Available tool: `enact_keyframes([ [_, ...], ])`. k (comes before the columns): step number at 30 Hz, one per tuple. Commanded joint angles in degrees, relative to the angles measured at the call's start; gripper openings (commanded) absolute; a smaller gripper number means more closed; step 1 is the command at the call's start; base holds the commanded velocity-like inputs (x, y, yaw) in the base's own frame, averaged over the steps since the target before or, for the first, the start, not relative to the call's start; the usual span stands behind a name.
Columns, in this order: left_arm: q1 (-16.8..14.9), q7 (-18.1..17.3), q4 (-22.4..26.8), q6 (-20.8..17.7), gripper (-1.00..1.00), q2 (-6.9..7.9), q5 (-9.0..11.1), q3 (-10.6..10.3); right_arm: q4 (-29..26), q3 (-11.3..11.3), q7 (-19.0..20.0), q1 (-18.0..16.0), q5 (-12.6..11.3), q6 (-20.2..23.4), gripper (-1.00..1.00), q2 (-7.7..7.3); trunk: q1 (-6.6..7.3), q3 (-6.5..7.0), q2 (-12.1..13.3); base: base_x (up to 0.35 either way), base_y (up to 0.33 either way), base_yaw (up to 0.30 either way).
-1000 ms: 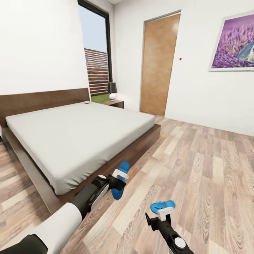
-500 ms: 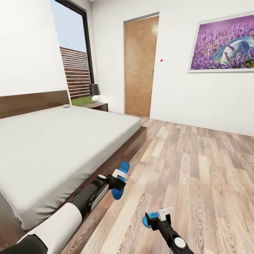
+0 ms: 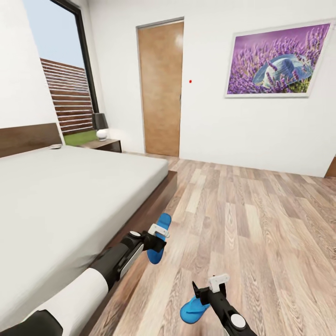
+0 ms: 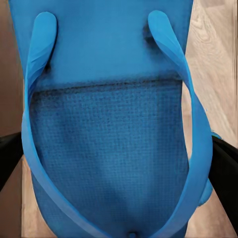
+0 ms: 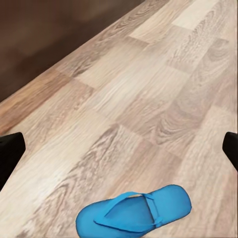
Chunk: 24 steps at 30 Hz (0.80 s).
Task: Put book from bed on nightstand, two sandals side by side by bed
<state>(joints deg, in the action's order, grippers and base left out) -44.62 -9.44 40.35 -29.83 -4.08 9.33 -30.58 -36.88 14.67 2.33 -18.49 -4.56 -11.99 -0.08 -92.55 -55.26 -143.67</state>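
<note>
One bright blue flat-soled flip-flop point(image 3: 158, 239) is up off the floor, pinched in the left gripper point(image 3: 156, 237) at about 6 o'clock of the head view, just beside the dark brown wooden frame of the low platform bed point(image 3: 154, 205) — in the left wrist view that sandal point(image 4: 111, 134) sits strap side to the camera, with the black fingers point(image 4: 11, 156) pressed in at both of its edges. The other blue flip-flop point(image 3: 194, 310) lies flat on the brown wood-plank floor point(image 3: 261, 233), down at 5 o'clock, touching nothing. The right gripper point(image 3: 207, 291) hangs just over it with its black and white fingers spread apart; in the right wrist view the sandal point(image 5: 134, 211) rests strap up on the planks, clear of the two dark fingertips point(image 5: 10, 156) at the frame's edges, and the jaws close on nothing. The pale grey mattress of the bed fills the 9 o'clock side, its dark headboard point(image 3: 28, 138) against the white wall, and a small pale object point(image 3: 55, 146) lies at the mattress's far corner — too small to make out. Beyond that corner, at 10 o'clock, stands a low dark brown wooden nightstand point(image 3: 105, 144) carrying a small lamp with a dark shade and white base point(image 3: 100, 127), in front of the tall black-framed window point(image 3: 60, 74). At 12 o'clock there's a plain brown wooden door point(image 3: 161, 88), and at 1 o'clock a large purple lavender picture point(image 3: 275, 60) on the white wall.
</note>
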Motion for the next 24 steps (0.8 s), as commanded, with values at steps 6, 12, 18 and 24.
enact_keyframes([
  [6,0.0,0.2,0.1,-0.4,-1.0,0.0,0.6,0.0,0.1,0.1,0.2,-0.1,-0.5,-0.2,1.0,-0.01,0.0,0.14,0.0,-0.023,-0.133,-0.287],
  [12,0.0,0.2,0.1,-0.4,-1.0,0.04,0.7,0.0,0.1,0.1,0.2,-0.1,-0.5,-0.2,1.0,0.02,0.0,0.34,0.0,-0.004,-0.003,-0.287],
  [18,0.0,0.2,0.1,-0.4,-1.0,0.04,0.7,0.1,0.1,0.1,0.2,-0.1,-0.5,-0.2,1.0,0.04,0.0,0.54,0.0,0.132,0.227,-0.276],
  [24,0.0,0.2,0.1,-0.4,-1.0,0.11,0.7,0.1,0.1,0.1,0.2,-0.1,-0.5,-0.2,1.0,0.05,0.0,0.72,0.0,0.178,0.136,-0.238],
])
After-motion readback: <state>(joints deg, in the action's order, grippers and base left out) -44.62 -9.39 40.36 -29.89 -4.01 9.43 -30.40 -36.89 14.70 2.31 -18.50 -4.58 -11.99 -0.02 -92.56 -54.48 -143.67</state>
